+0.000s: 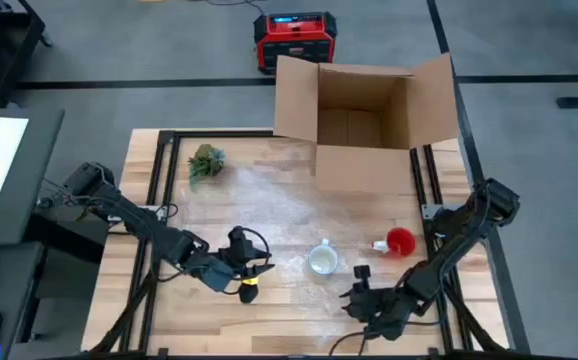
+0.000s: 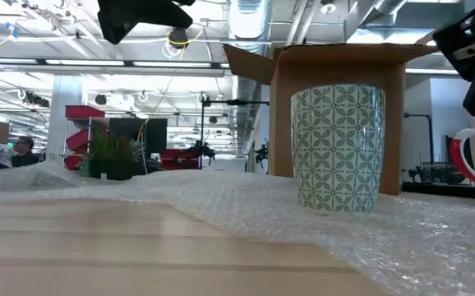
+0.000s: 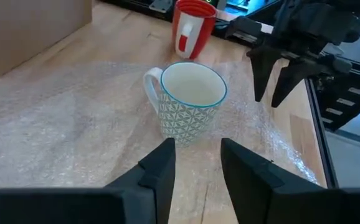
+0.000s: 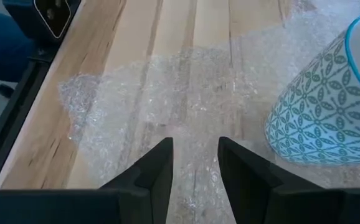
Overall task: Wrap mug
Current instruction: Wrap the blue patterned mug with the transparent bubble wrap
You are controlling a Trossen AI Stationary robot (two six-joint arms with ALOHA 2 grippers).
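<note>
floor: grey (image 1: 169, 40) | ceiling: strip lights (image 2: 98, 62), ducts (industrial hall) | shelving: red (image 2: 85, 115)

In the right wrist view the patterned mug (image 4: 329, 118) is cut off at the edge toward 3 o'clock, part of its rim and its handle out of frame. In the low view the red mug (image 2: 472, 160) is clipped at 3 o'clock, only part of its handle side showing. The cardboard box (image 2: 336, 115) there is largely hidden behind the patterned mug. A distant person (image 2: 22, 148) at 9 o'clock is too small to make out.
</note>
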